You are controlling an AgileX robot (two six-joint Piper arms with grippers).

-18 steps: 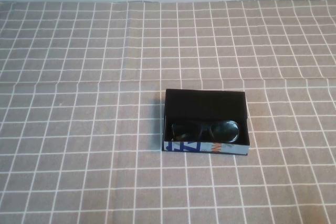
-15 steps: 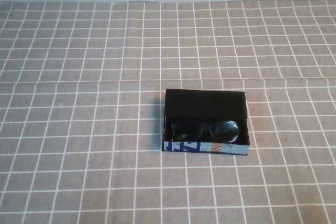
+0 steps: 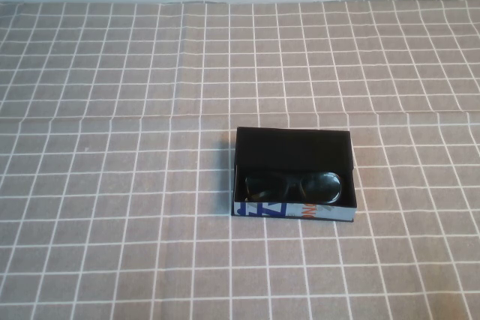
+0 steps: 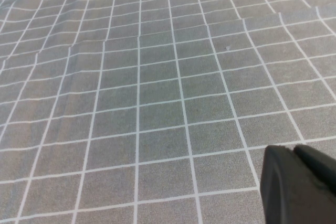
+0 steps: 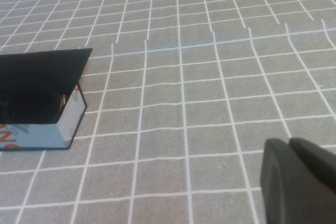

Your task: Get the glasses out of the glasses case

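Glasses (image 3: 294,186) in glasses case (image 3: 294,211), print unreadable; left pincer (image 4: 297,184), right pincer (image 5: 297,179) pressed together.

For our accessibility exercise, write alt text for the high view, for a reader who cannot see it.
An open black glasses case sits on a grey tablecloth with a white grid, slightly right of centre. The black glasses lie inside it, against its near wall, which is white with blue and orange print. Neither the left gripper nor the right gripper appears in this view.
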